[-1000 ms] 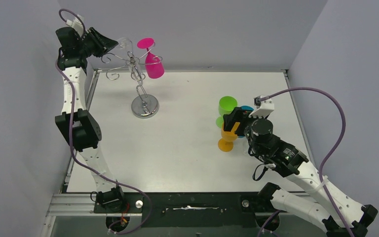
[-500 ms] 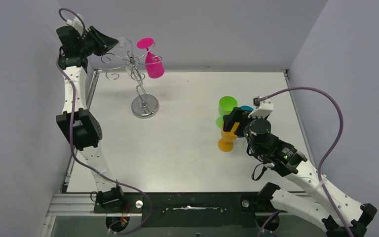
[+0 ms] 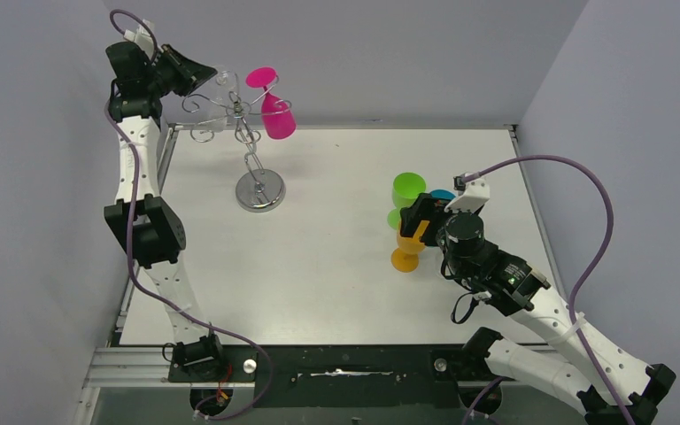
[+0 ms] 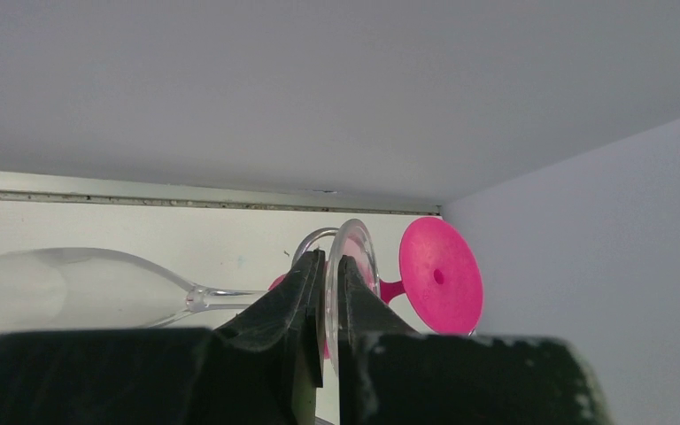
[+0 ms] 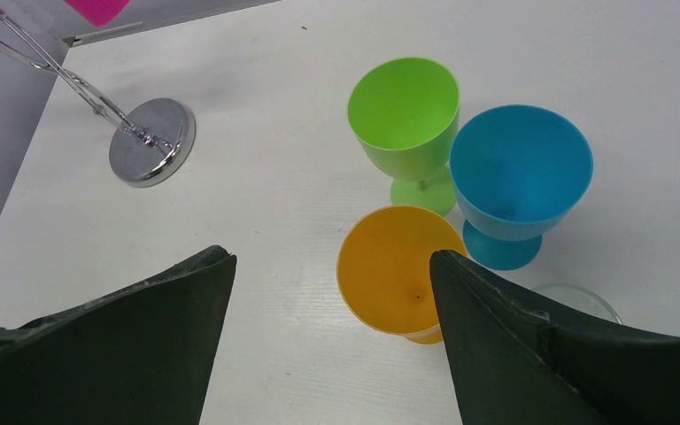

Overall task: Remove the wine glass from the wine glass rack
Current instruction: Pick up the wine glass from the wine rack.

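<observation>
A silver wire wine glass rack (image 3: 246,133) stands at the back left on its round shiny base (image 3: 260,191); the base also shows in the right wrist view (image 5: 152,142). A clear wine glass (image 4: 71,283) hangs at the rack's left arm (image 3: 223,87), upside down. My left gripper (image 3: 210,78) is high at the back left, shut on the clear glass's round foot (image 4: 359,257). A pink wine glass (image 3: 274,115) hangs upside down on the rack's right side. My right gripper (image 3: 414,223) is open and empty above an orange cup (image 5: 398,266).
A green cup (image 3: 407,190), a blue cup (image 5: 518,173) and the orange cup (image 3: 405,252) stand together at the right of the white table (image 3: 336,266). Grey walls close in the back and both sides. A clear glass foot (image 5: 580,299) lies by the blue cup.
My left gripper has shifted slightly up and to the right with the clear glass's foot in it. The right arm has barely moved.
</observation>
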